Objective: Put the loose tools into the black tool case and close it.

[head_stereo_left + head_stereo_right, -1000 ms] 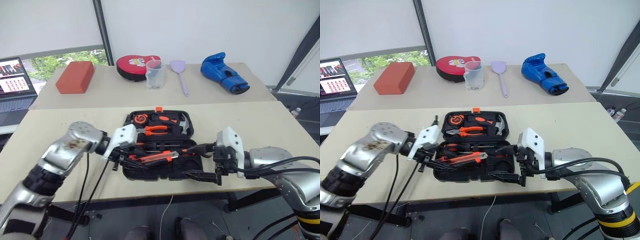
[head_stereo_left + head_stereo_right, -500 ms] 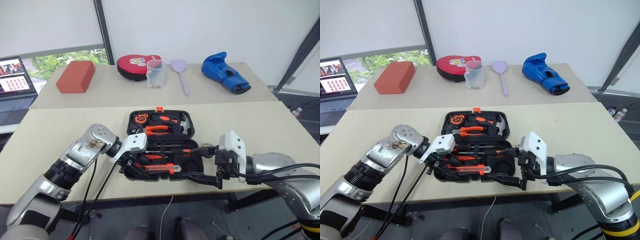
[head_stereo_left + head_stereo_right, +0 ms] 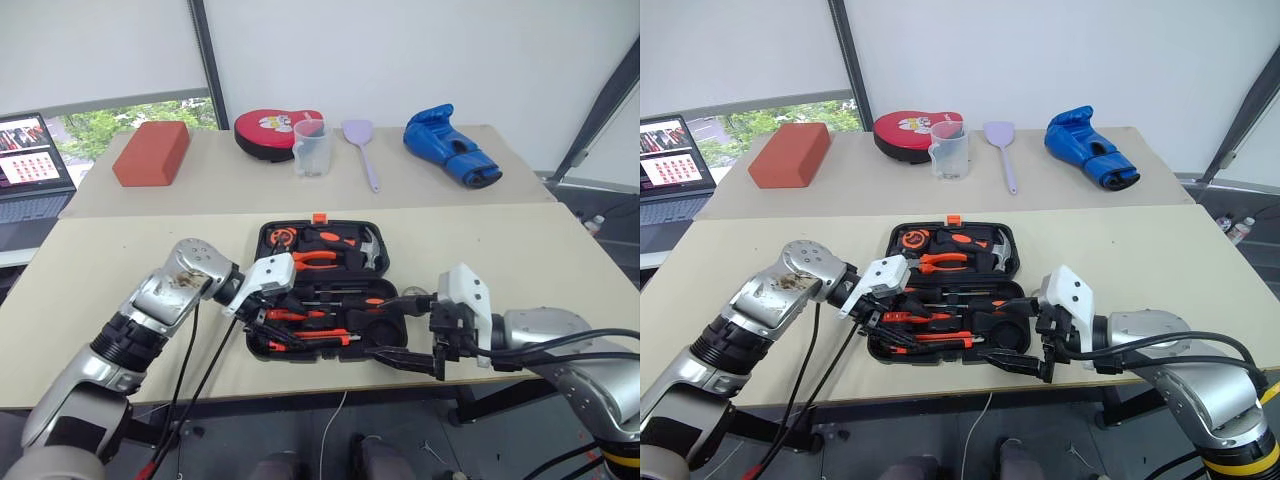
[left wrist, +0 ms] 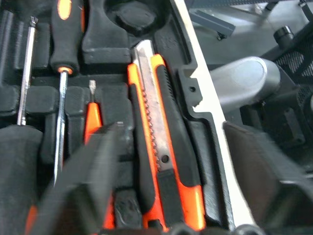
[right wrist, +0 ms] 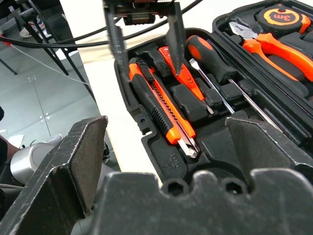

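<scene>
Seating step: utility knife (image 4: 164, 142) lies in its slot at the open tool case's (image 3: 325, 355) 6 o'clock edge on the counter (image 3: 120, 270). Left hand (image 3: 270, 322) hovers parted, empty (right hand (image 3: 400, 355) wide open). Next: close lid.

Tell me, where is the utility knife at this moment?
The utility knife lies in the near half of the open black tool case, along its front edge, beside the slim orange tester screwdriver, under the left claw.

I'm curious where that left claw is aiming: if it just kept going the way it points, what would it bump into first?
Most likely the black-and-orange utility knife lying in its slot in the open black tool case. The left gripper has one of its fingers on each side of the knife, though how far above it they are is hard to judge.
</scene>
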Robot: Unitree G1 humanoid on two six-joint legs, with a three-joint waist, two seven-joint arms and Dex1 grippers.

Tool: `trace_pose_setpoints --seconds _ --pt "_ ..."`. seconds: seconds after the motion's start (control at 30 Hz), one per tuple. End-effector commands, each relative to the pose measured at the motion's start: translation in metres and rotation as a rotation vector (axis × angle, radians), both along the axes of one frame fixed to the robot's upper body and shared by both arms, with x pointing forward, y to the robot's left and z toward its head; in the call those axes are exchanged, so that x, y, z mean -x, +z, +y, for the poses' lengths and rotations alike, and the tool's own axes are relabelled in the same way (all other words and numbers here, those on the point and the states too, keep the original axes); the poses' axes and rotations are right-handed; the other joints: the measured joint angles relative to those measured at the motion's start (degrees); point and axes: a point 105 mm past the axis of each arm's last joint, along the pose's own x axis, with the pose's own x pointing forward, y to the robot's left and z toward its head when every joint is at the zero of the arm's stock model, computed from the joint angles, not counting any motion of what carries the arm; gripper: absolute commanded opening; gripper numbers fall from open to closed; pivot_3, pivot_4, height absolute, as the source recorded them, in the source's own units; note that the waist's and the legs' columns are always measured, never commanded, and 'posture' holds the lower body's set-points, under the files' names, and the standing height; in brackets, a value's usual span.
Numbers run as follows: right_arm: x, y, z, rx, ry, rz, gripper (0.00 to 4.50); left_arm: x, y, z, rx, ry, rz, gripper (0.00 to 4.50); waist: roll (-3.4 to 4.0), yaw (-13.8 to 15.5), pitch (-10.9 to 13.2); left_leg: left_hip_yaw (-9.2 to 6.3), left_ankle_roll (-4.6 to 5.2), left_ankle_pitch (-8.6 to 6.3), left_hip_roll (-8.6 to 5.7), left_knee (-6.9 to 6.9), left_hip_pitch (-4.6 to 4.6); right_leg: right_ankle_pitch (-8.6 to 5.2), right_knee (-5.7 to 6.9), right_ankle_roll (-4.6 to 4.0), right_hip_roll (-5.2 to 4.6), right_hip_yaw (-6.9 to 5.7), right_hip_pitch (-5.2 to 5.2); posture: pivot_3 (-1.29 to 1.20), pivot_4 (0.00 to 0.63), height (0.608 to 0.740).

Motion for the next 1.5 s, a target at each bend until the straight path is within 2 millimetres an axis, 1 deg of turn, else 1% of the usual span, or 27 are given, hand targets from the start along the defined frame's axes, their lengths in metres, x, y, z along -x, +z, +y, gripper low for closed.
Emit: trace_pose_setpoints --seconds 0.03,0.13,0.17,0.27,0.43,0.63,0.73,0.83,0.93,1.0,1.07,1.13,1.3,1.5 --pt "0.001 0.007 -0.001 0.006 0.011 -0.036 4.5 -0.001 0.004 -0.001 0.0 -0.023 -0.049 1.36 0.0 -0.01 0.0 0.0 0.0 0.0 0.0 0.0 0.0 0.0 0.0 0.0 0.0 0.0 0.0 0.0 0.15 0.74" --pt "0.002 0.006 -0.001 0.01 0.009 -0.035 4.5 0.001 -0.001 -0.001 -0.023 -0.05 -0.055 0.21 0.0 0.0 0.0 0.0 0.0 0.0 0.0 0.0 0.0 0.0 0.0 0.0 0.0 0.0 0.0 0.0 0.15 0.74" --pt "0.002 0.006 -0.002 0.01 0.008 -0.035 4.5 0.002 -0.003 -0.001 -0.03 -0.058 -0.052 0.04 0.0 0.0 0.0 0.0 0.0 0.0 0.0 0.0 0.0 0.0 0.0 0.0 0.0 0.0 0.0 0.0 0.15 0.74" --pt "0.002 0.005 -0.002 0.009 0.0 -0.034 4.5 0.004 -0.016 -0.002 -0.094 -0.084 -0.065 0.04 0.0 0.02 0.0 0.0 0.0 0.0 0.0 0.0 0.0 0.0 0.0 0.0 -0.01 0.0 0.01 0.0 0.15 0.74" --pt "0.002 0.003 -0.002 0.0 -0.017 -0.031 4.5 0.009 -0.04 0.005 -0.208 -0.153 -0.109 0.04 0.0 0.06 -0.03 0.0 0.02 -0.01 0.0 0.0 0.06 0.0 -0.02 0.0 -0.01 0.02 0.09 0.0 0.15 0.74" --pt "0.002 0.0 -0.005 0.001 -0.037 -0.026 4.5 0.004 -0.044 0.006 -0.222 -0.142 -0.134 0.04 0.03 0.01 -0.08 0.0 0.06 -0.04 0.03 0.0 0.13 -0.01 -0.01 0.01 0.02 0.04 0.13 0.0 0.15 0.74" --pt "0.001 0.0 -0.006 0.002 -0.042 -0.024 4.5 0.001 -0.037 0.004 -0.186 -0.122 -0.128 0.04 0.03 0.02 -0.08 0.0 0.06 -0.03 0.02 0.03 0.13 0.0 -0.01 0.01 0.02 0.04 0.15 0.0 0.15 0.74" --pt "0.001 0.0 -0.006 0.002 -0.042 -0.023 4.5 -0.009 -0.021 -0.001 -0.12 -0.072 -0.134 0.04 0.02 0.03 -0.08 0.0 0.06 -0.03 0.02 0.04 0.14 0.0 0.0 0.02 0.02 0.04 0.16 0.0 0.15 0.74" --pt "0.001 0.001 -0.007 0.002 -0.041 -0.022 4.5 -0.014 -0.003 -0.005 -0.047 -0.049 -0.115 0.04 0.02 0.24 -0.08 0.0 0.07 -0.04 0.02 0.11 0.1 0.01 0.01 0.04 0.02 0.02 0.16 0.0 0.15 0.74" --pt "0.001 0.001 -0.006 0.001 -0.04 -0.019 4.5 -0.014 0.009 -0.006 -0.016 -0.052 -0.104 0.04 0.0 0.22 -0.07 0.0 0.08 -0.04 0.01 0.15 0.05 0.02 0.01 0.06 0.03 0.02 0.14 0.0 0.15 0.74" --pt "0.0 0.0 -0.006 0.001 -0.038 -0.018 4.5 -0.008 0.015 -0.005 -0.006 -0.082 -0.088 0.04 0.0 0.13 -0.07 0.0 0.08 -0.04 0.02 0.18 0.02 0.02 0.02 0.07 0.03 0.01 0.11 0.0 0.15 0.74" --pt "-0.001 0.001 -0.005 -0.001 -0.037 -0.02 4.5 -0.002 0.013 -0.003 -0.025 -0.109 -0.077 0.04 0.0 0.0 -0.07 0.0 0.09 -0.05 0.02 0.18 0.02 0.02 0.02 0.06 0.03 0.01 0.09 0.0 0.15 0.74" --pt "-0.002 0.001 -0.004 -0.005 -0.041 -0.02 4.5 0.004 -0.009 0.001 -0.112 -0.159 -0.099 0.04 0.01 -0.02 -0.07 0.0 0.1 -0.05 0.01 0.18 0.03 0.02 0.0 0.06 0.03 0.02 0.09 0.0 0.15 0.74" --pt "-0.002 0.001 -0.005 -0.004 -0.051 -0.017 4.5 0.005 -0.044 0.014 -0.252 -0.219 -0.158 0.04 0.02 0.05 -0.08 0.0 0.11 -0.07 0.01 0.18 0.07 0.02 -0.02 0.06 0.01 0.04 0.15 0.0 0.15 0.74"
